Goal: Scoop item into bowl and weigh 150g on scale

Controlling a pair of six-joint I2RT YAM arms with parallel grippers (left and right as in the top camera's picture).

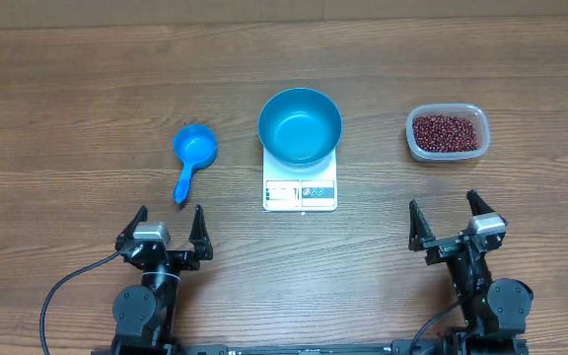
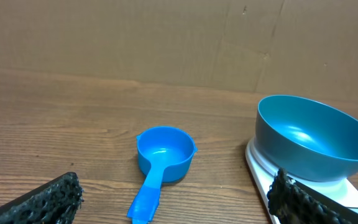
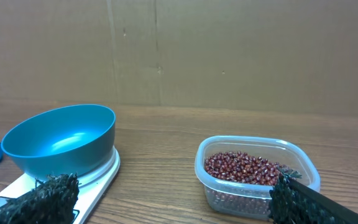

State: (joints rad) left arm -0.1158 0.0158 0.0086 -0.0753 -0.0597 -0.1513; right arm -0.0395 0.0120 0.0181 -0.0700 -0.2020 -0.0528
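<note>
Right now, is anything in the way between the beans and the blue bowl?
No. Only bare wooden table lies between the beans in their clear tub and the blue bowl on the scale.

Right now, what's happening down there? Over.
Open and empty: left gripper, right gripper. On the scale, the bowl, empty. In the tub, beans; scoop untouched. Nothing in the way.

Both arms are black. The left arm point(image 1: 144, 304) has round, chunky joints and a small grey box point(image 1: 151, 233) sitting near the left fingers point(image 1: 201, 235). A thin black cable point(image 1: 55, 294) curls out from its side. The right arm point(image 1: 501, 301) looks just the same, with its own grey box point(image 1: 487, 226) by the right fingers point(image 1: 417, 229). Up close, the fingers look rough and bumpy, like a dark sponge. Each one gets thin toward its tip.
</note>
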